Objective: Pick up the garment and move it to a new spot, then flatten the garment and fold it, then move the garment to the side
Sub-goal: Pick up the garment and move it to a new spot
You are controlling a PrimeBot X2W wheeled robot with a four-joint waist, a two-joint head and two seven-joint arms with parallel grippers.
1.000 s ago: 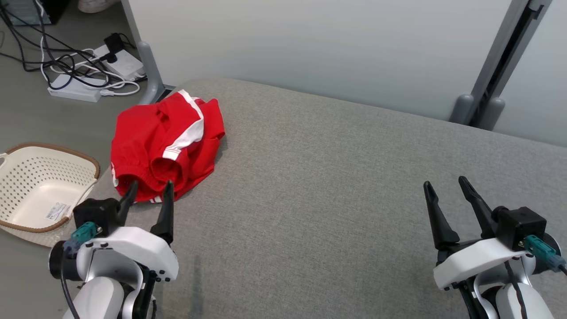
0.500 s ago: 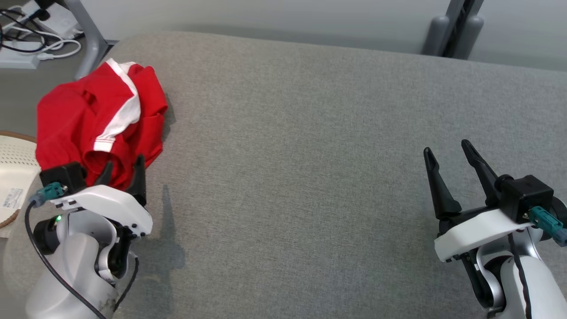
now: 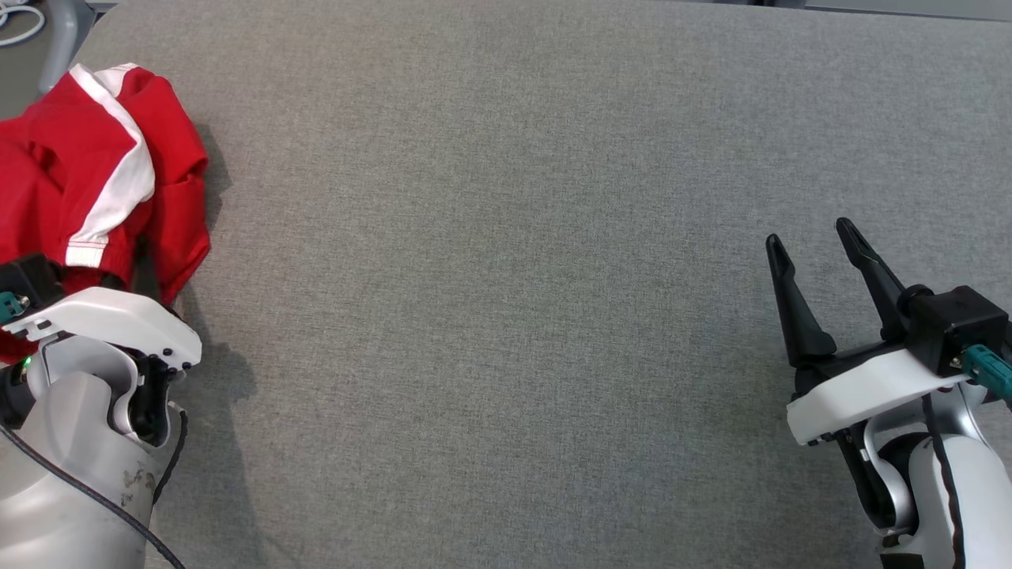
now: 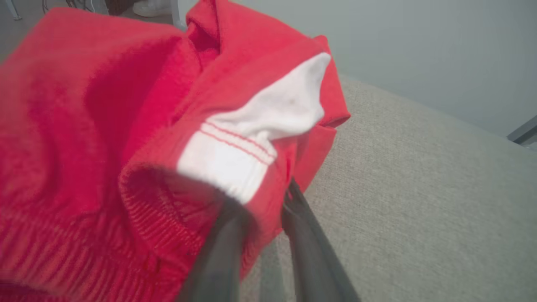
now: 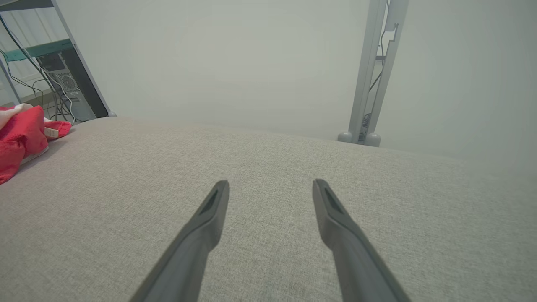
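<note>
At the far left of the head view, the red garment is being seen bunched in a heap on the left edge of the grey fabric surface, with a white stripe running down it. Beyond that corner, a grey leg and a loop of white cable are being shown on the floor. Just below the heap, the left gripper is being pressed into the near hem. In the left wrist view a fold of red cloth is being flanked by its two dark fingers, which are standing fairly narrow. Whether the cloth is being pinched tight cannot be told. Across the middle, the woven surface is being left flat and bare. At the lower right, well apart from the garment, the right gripper is being held just over the fabric with its jaws spread wide and nothing between them. In the right wrist view a dark computer case and trailing cables are being shown at the left. A plain pale wall is being seen behind the surface, and a grey metal post is being seen standing at its far edge on the right.
</note>
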